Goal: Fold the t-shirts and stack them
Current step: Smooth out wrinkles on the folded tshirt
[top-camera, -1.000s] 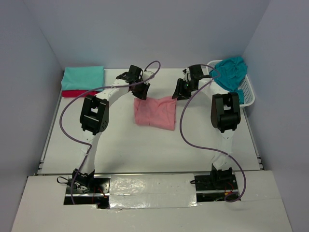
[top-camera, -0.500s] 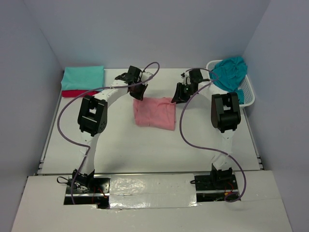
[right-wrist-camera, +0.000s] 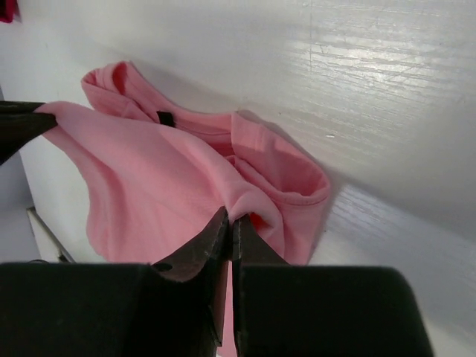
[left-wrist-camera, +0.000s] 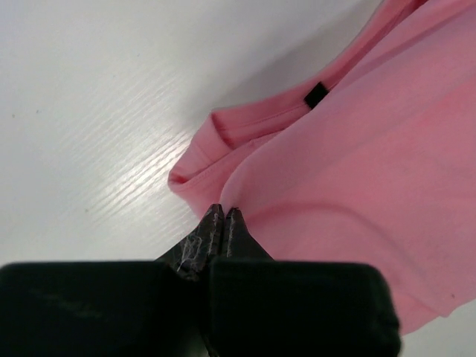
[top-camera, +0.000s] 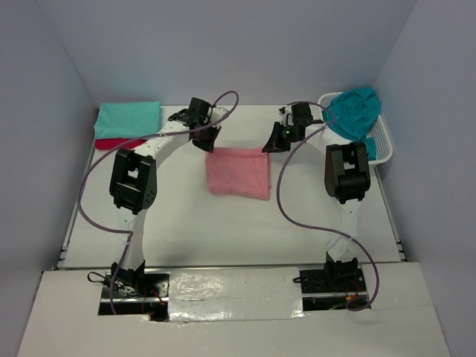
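Both grippers have shut at the far edge since a second ago: the left gripper (left-wrist-camera: 223, 217) and the right gripper (right-wrist-camera: 229, 222) each pinch a far corner of the salmon pink shirt (top-camera: 238, 172), which lies mid-table. For a clean fold, I judge they should lift together, level, keeping that edge taut. Four shirts in all: this one, a mint-teal shirt (top-camera: 128, 117) atop a crimson shirt (top-camera: 111, 143) far left, and a teal-blue shirt (top-camera: 355, 110) in the one basket (top-camera: 381, 149).

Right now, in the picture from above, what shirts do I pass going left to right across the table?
Mint shirt → pink shirt → dark teal shirt, which sits in the white basket.
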Controlling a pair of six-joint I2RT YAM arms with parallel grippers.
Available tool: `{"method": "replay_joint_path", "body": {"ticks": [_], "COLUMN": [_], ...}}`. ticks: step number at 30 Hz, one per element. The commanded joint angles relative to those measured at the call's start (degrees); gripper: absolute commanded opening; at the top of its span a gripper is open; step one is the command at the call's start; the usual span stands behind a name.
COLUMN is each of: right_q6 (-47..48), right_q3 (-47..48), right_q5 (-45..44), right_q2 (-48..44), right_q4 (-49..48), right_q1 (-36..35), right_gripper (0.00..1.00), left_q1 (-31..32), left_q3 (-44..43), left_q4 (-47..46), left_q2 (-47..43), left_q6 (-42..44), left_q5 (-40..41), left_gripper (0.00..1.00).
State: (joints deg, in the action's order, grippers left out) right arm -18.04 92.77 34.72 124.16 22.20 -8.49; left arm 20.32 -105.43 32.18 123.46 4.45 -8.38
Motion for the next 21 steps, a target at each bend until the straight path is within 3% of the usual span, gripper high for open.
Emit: {"method": "replay_joint_path", "body": {"ticks": [1,4,9,11,12,13,17,21], "right_q6": [-1.99,-3.66,-5.77,-6.83,-7.09,-7.27,-6.48,-4.72], "right_q3": [5.47,9.16,9.80,10.06,10.84,11.55,16.21,7.38], "right_q5": [-0.09,-2.28,-4.22,-4.48,-5.01,-5.45,-8.08,-11.77], "right_q2": [0.37,3.97,5.57,5.74,6.27,6.62,6.98,-4.49], "right_q4": [-0.76,3.10,2.95,1.89,1.63,1.88,4.44,-1.17], "right_q1": [-0.21,-0.21,-0.12,-0.21,-0.04,-0.03,1.02,1.64], "right_gripper": [0.07,0.00,0.00,0.11,0.33,0.42,0.57,0.57], "left_q1": [-1.95,-2.12,-2.39,-2.47,-2.47,-2.47,-2.47,-2.47], "left_q3": [2.32,3.21,3.12,2.51,2.16,1.81,-0.04,0.05], "left_q4": [-0.19,-0.54,-2.12,-3.17,-3.35,-3.27,-3.62,-4.58], "left_q2": [-4.54,-3.67,-2.26,-1.30,-0.33,-0.32,1.69,1.96], "left_q6": [-0.23,0.47,0.83,0.91,1.00,0.91,0.39,-0.58], "left_q5": [1.96,3.37,5.74,6.62,6.62,6.62,6.80,7.41], "left_gripper": [0.00,0.00,0.00,0.00,0.00,0.00,0.00,0.00]}}
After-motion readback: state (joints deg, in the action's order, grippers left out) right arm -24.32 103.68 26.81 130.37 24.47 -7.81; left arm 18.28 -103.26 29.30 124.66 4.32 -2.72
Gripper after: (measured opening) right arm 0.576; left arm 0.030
